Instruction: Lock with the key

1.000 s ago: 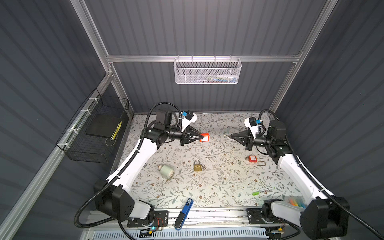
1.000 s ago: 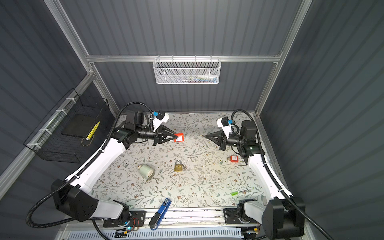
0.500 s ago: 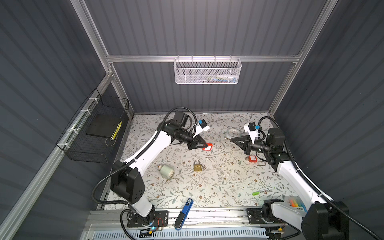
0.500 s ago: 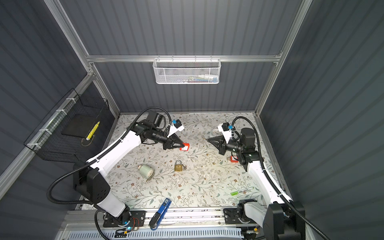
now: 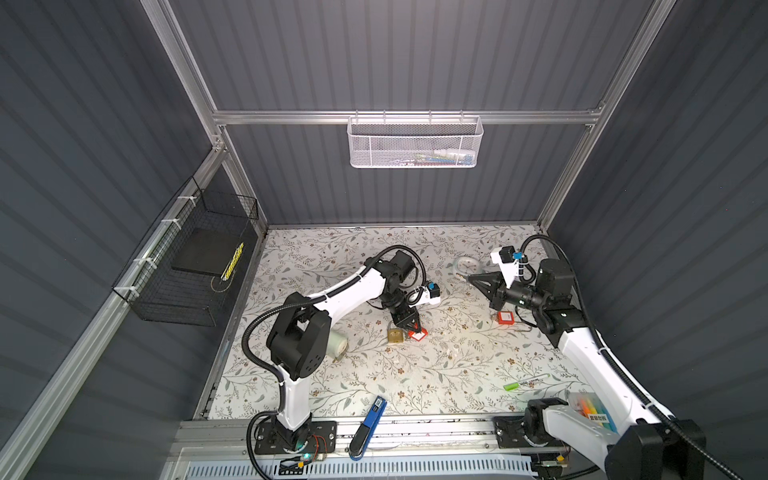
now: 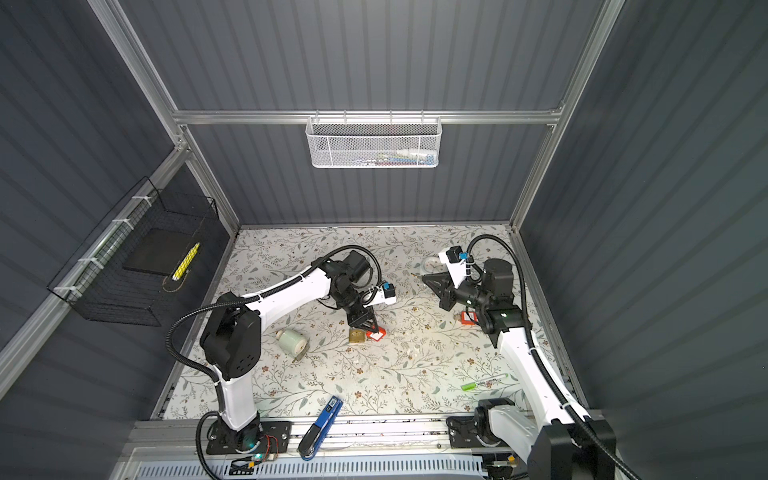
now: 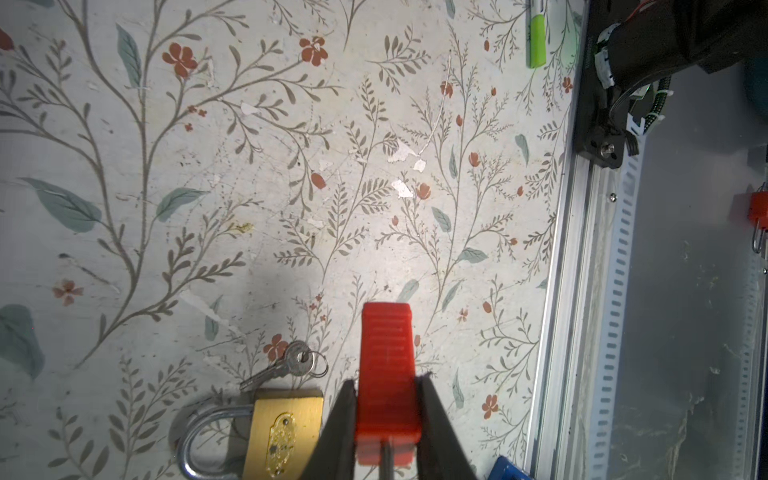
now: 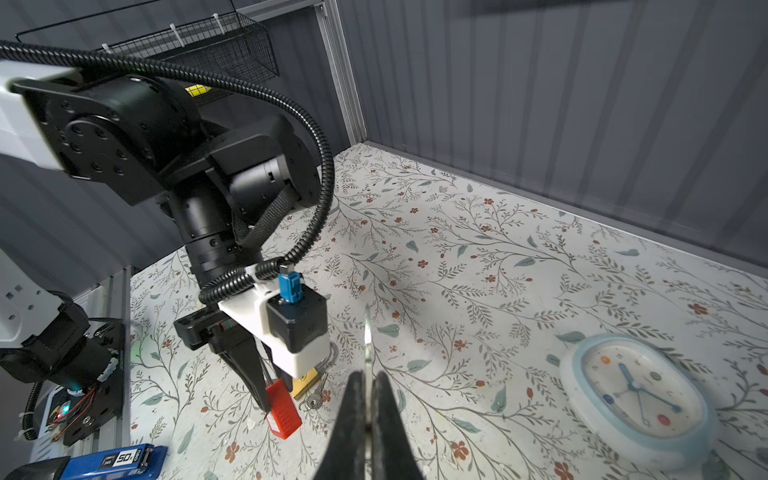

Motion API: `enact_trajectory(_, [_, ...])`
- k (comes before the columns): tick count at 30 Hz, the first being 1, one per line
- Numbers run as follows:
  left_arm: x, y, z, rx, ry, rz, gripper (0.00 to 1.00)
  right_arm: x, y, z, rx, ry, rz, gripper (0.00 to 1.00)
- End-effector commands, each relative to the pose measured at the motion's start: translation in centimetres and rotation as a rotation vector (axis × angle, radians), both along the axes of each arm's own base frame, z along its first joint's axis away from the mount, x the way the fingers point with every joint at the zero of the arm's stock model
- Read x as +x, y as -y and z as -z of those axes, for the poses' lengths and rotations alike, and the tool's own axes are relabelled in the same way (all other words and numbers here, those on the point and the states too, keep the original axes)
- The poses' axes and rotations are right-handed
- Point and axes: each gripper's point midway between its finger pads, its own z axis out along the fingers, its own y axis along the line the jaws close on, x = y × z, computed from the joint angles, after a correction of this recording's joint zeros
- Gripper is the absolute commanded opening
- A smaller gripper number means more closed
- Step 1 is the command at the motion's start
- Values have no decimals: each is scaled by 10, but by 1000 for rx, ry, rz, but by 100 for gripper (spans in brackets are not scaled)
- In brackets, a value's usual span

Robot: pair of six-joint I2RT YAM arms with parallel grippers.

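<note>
Left gripper clamps a red padlock; right gripper pinches the key.
We see a white mesh wall basket of pen-like items and a black wire basket holding a dark slab. The red padlock's long axis points down beside a brass padlock; the key's blade juts straight past the fingertips, over the mat's right side.

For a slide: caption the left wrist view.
Left tool grips a red padlock beside a brass padlock and key on floral mat.
</note>
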Motion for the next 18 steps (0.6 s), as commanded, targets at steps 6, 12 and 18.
enact_trajectory(6, [1,20,2,-82,-51,59,0,-7,2,-1,-8,12,10,0])
enact_trajectory(12, [2,24,21,-42,-116,80,0,-8,5,2,-35,3,17,0])
enact_trajectory(18, [1,28,32,-49,-136,88,0,-10,5,5,-50,0,16,0])
